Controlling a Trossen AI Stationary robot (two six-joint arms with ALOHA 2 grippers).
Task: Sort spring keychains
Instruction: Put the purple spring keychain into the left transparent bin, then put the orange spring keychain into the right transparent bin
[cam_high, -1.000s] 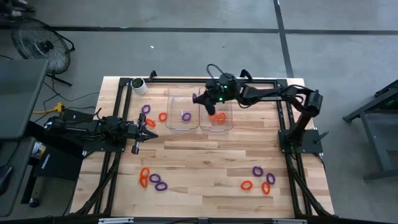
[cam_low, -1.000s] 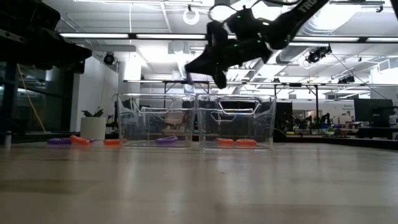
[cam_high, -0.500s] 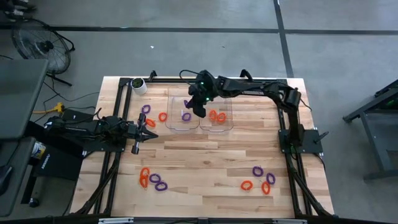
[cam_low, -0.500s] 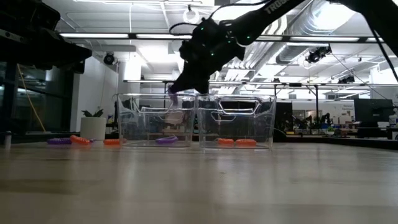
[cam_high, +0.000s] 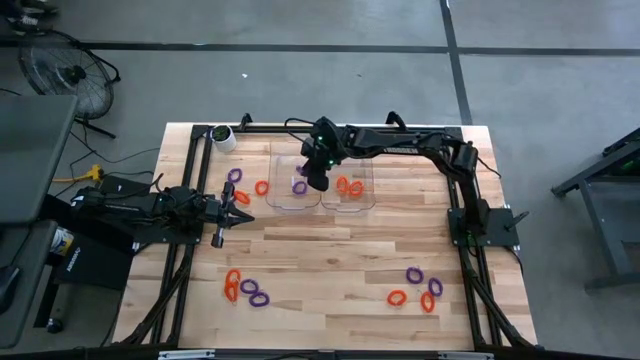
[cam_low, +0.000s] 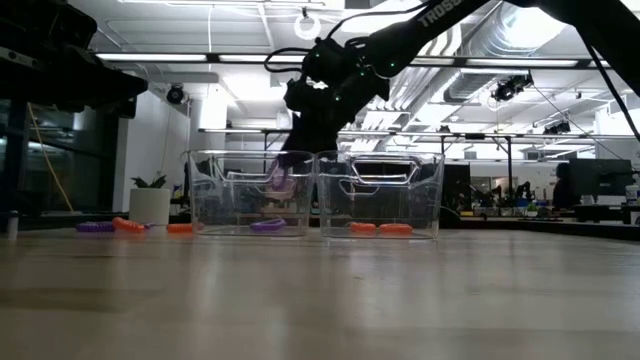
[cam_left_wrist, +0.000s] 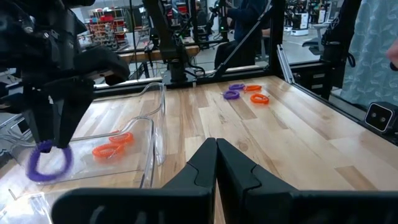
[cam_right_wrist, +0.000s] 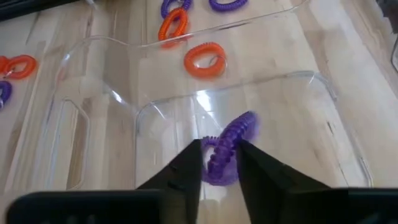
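Swinging leftward from the orange-holding tray, the right pincer (cam_right_wrist: 219, 163) now hangs over the clear plastic left tray (cam_high: 283, 170), seemingly loosening around a purple coiled spring keychain (cam_right_wrist: 230, 146) dangling lengthwise between its fingers.

Two clear trays (cam_high: 285, 165) sit at upper centre of the high view. There are eight purple spring keychains (cam_high: 299, 187): two at the left tray, two left of it, two lower left and two lower right. At least seven orange spring keychains (cam_high: 261, 187) show; the lower-left clump is unclear. There is one green plant in a white pot.
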